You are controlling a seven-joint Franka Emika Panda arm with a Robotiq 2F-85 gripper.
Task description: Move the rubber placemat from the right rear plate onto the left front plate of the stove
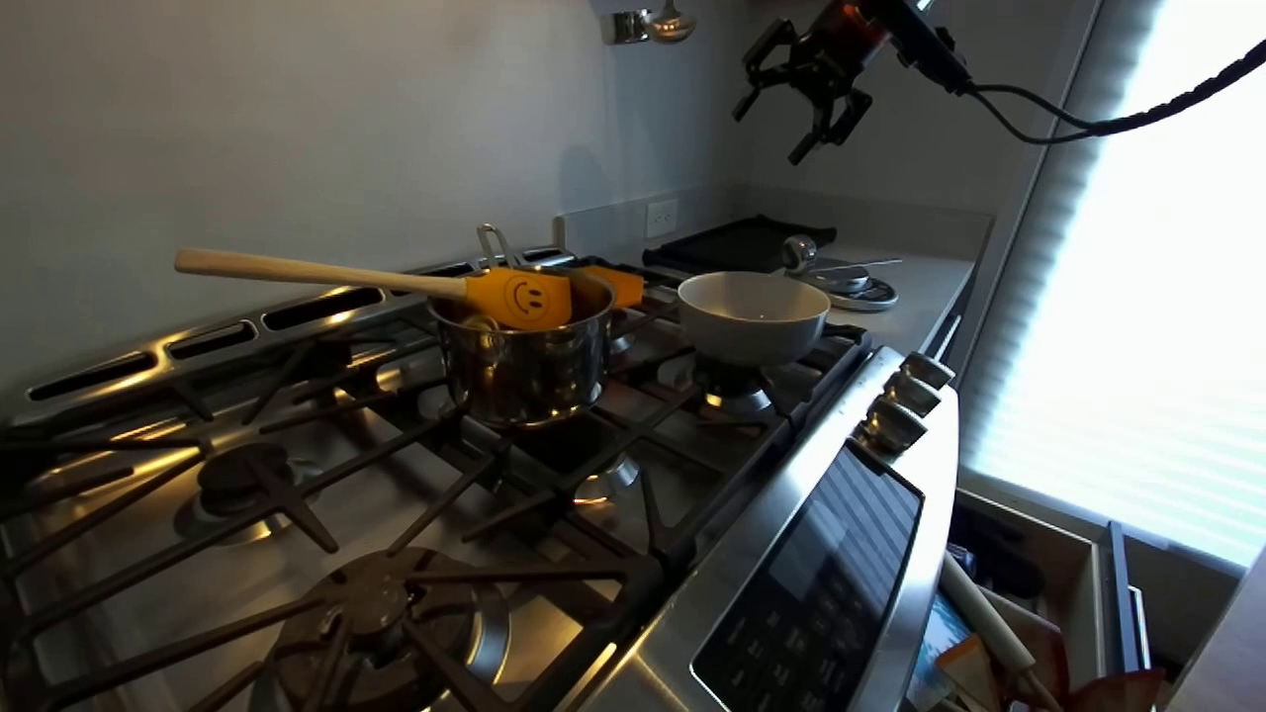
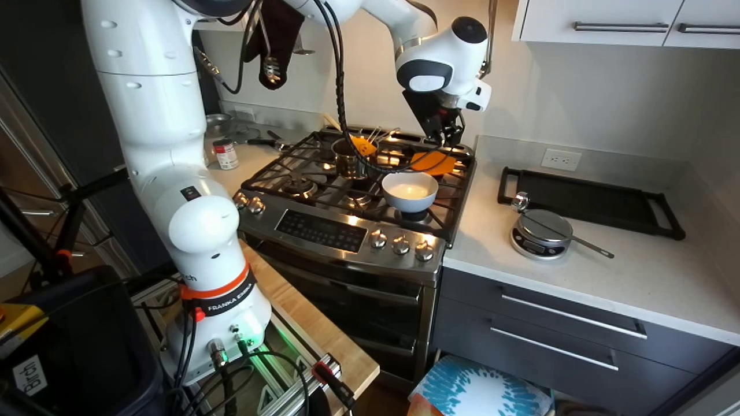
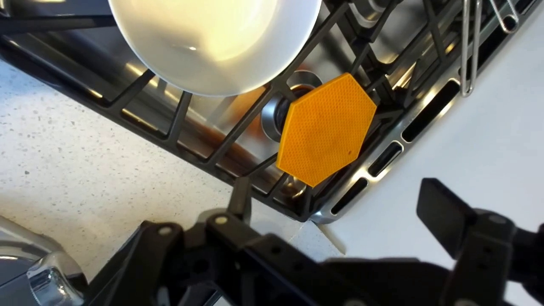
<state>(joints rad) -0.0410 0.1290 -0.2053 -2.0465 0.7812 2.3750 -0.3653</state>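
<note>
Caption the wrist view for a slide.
Open, empty end effector; the orange rubber placemat lies on the stove near a white bowl.

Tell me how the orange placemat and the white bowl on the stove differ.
Shape: the placemat is a flat six-sided sheet; the bowl is round and deep.
Surface: the placemat is orange with a fine textured pattern; the bowl is white and smooth.
Place: the bowl sits toward the front of the stove, the placemat toward the rear.
Both rest on its top, not touching each other, and neither is in the gripper.
</note>
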